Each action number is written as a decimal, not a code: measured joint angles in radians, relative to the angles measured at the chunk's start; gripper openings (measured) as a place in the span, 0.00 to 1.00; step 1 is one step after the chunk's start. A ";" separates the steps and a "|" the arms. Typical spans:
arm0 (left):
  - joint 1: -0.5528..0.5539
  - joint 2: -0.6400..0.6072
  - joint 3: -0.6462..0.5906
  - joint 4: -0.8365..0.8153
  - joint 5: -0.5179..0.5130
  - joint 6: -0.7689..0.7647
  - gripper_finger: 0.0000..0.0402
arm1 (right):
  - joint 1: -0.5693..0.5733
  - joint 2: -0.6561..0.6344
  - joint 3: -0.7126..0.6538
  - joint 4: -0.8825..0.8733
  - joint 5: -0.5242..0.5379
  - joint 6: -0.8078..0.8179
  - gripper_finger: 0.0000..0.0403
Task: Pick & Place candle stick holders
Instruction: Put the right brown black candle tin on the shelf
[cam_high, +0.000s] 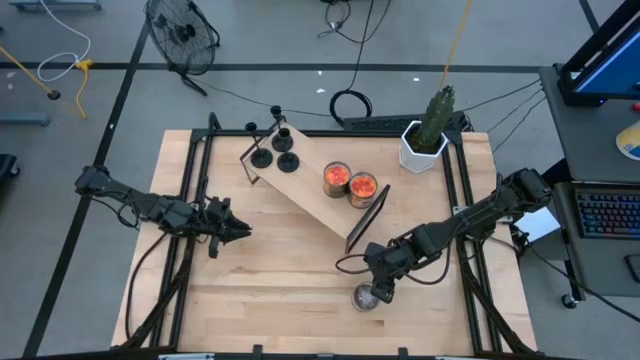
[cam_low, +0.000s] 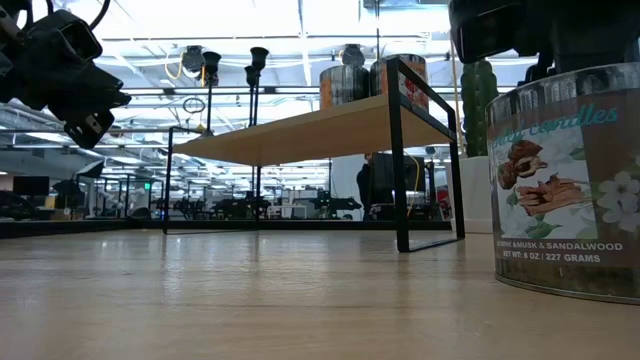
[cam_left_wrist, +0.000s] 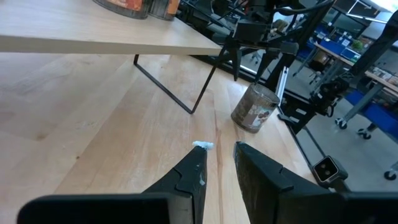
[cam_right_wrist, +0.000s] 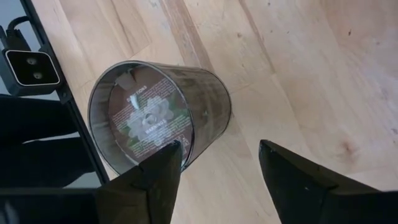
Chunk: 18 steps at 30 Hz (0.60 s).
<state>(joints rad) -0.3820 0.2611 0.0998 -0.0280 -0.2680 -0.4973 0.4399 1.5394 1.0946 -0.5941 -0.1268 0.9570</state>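
Note:
A wooden shelf (cam_high: 318, 195) on black legs stands slantwise on the table. On it are three black candle stick holders (cam_high: 275, 150) at its far left end and two orange glass cups (cam_high: 337, 177) (cam_high: 362, 188) near its right end. The silvery cup (cam_high: 366, 297) stands upright on the table near the front edge; it also shows in the low view (cam_low: 565, 190) and the right wrist view (cam_right_wrist: 161, 115). My right gripper (cam_high: 380, 290) is open just above it, offset to one side. My left gripper (cam_high: 240, 230) hovers left of the shelf, narrowly open and empty (cam_left_wrist: 221, 155). My right gripper comes at the silvery cup from above, pointing down. One fingertip (cam_right_wrist: 169, 157) shows over the cup's rim (cam_right_wrist: 189, 144), and the other stands outside the cup over bare table. I cannot tell whether the finger touches the rim. The cup stands upright with its base on the table.
A white pot with a green cactus (cam_high: 425, 140) stands at the table's far right corner. The shelf's black legs (cam_high: 365, 220) stand just beyond the right gripper. A small camera (cam_right_wrist: 31, 67) sits at the table's front edge. Bare wood lies between the two arms.

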 joint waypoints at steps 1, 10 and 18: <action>0.000 0.000 0.000 0.000 0.000 0.003 0.22 | 0.000 0.000 0.000 0.000 0.000 0.000 0.51; 0.000 0.000 0.000 0.000 -0.001 0.010 0.22 | -0.001 0.028 0.000 0.053 -0.007 -0.007 0.52; 0.000 0.000 0.000 0.001 -0.004 0.024 0.22 | -0.001 0.069 -0.001 0.068 -0.032 0.003 0.51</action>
<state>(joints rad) -0.3820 0.2615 0.0998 -0.0269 -0.2722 -0.4732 0.4385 1.6083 1.0937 -0.5257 -0.1585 0.9596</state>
